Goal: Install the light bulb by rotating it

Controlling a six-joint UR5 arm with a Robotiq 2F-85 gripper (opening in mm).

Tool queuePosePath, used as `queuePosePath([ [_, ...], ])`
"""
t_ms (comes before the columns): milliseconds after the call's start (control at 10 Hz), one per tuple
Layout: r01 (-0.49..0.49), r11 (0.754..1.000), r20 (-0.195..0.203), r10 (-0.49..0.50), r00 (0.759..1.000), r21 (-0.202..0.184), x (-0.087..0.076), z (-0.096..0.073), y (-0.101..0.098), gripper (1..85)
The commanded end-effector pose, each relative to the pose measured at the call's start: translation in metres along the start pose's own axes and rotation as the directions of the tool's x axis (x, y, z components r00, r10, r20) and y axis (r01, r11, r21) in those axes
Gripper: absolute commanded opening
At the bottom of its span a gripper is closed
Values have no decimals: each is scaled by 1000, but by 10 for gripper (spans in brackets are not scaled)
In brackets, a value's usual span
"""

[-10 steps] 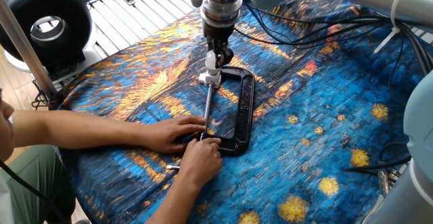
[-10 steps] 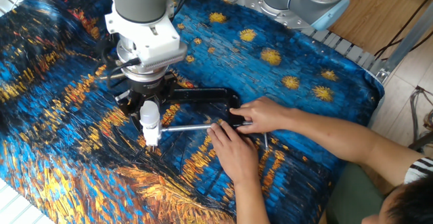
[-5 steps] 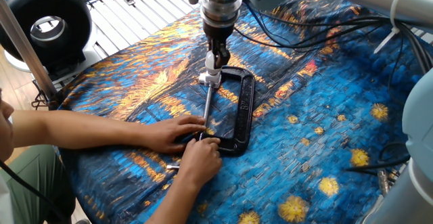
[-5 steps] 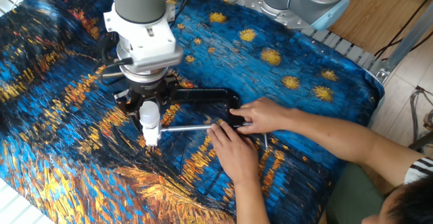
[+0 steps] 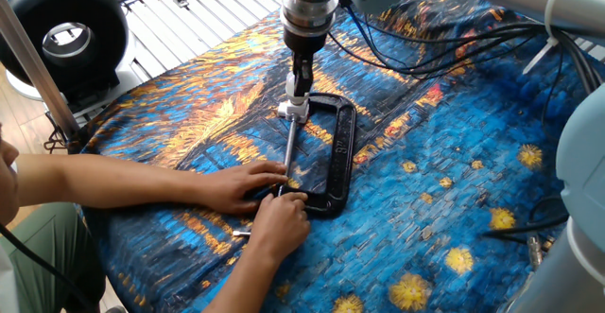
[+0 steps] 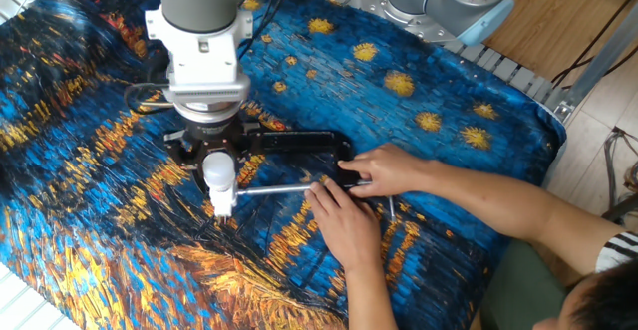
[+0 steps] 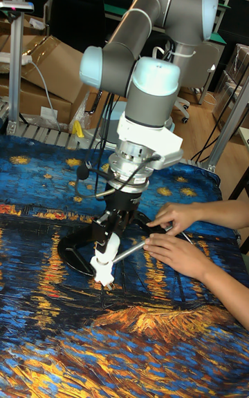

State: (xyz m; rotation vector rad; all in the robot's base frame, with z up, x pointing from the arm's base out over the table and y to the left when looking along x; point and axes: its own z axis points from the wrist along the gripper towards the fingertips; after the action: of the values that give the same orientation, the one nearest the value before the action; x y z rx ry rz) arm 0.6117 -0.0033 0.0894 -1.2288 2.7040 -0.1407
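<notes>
At frame centre, the gripper (image 6: 218, 163) apparently clasps the small matte white light bulb (image 6: 219, 173) for rotation; two human hands (image 6: 351, 222) steady the black C-clamp (image 5: 337, 147) anchoring the white socket base (image 7: 103, 271).

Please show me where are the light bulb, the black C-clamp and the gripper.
light bulb (image 6: 218, 173), the other fixed view, on its rounded white top.
black C-clamp (image 5: 341, 147), one fixed view, on its long back bar.
gripper (image 7: 111, 231), tall fixed view, between the black fingers above the bulb.
</notes>
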Motion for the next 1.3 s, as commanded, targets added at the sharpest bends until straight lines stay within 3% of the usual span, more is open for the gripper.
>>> queuePosePath([
  [0,-135,991,37,135,990,8,-6,5,-9,310],
  [500,-293,956,19,294,956,-12,-2,-1,-10,293],
  [900,-414,909,25,415,909,-43,-8,11,-16,277],
  [1200,-438,893,-19,438,899,-103,-3,5,-3,343],
])
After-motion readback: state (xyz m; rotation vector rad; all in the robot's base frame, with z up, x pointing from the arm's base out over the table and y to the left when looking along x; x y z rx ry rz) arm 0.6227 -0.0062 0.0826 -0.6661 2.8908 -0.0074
